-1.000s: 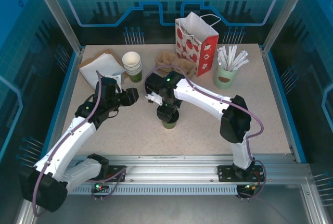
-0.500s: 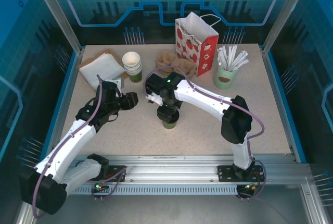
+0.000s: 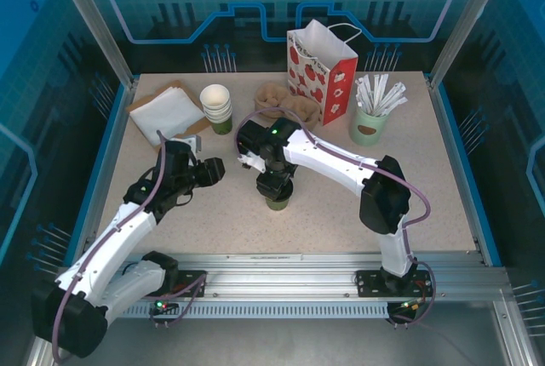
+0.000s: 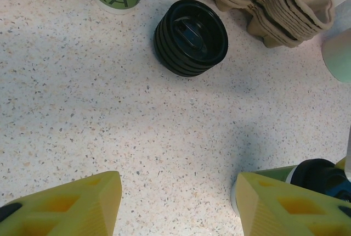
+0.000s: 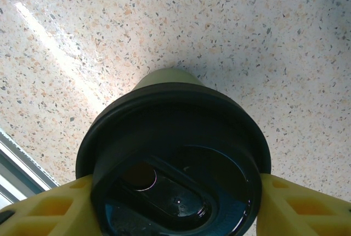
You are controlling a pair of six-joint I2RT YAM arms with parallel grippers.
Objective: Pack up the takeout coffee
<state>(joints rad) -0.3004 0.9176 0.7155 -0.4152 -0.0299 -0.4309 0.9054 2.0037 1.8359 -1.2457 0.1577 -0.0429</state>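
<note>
The coffee (image 3: 278, 203) stands upright in the middle of the bench (image 3: 221, 223), long axis vertical, directly under the right pincer (image 3: 277, 184). Its fingers (image 5: 44, 208) touch the lid (image 5: 175, 153) at the rim on both sides, so it looks closed on it. The left pincer (image 4: 175, 208) hangs part open and empty near the cup's left. The bag (image 3: 324, 72) stands well behind, rightward. From above, the wrist hides most of the cup, and the bag's inside cannot be made out.

Bright, sharp pics; tabletop glare (image 5: 49, 33).
</note>
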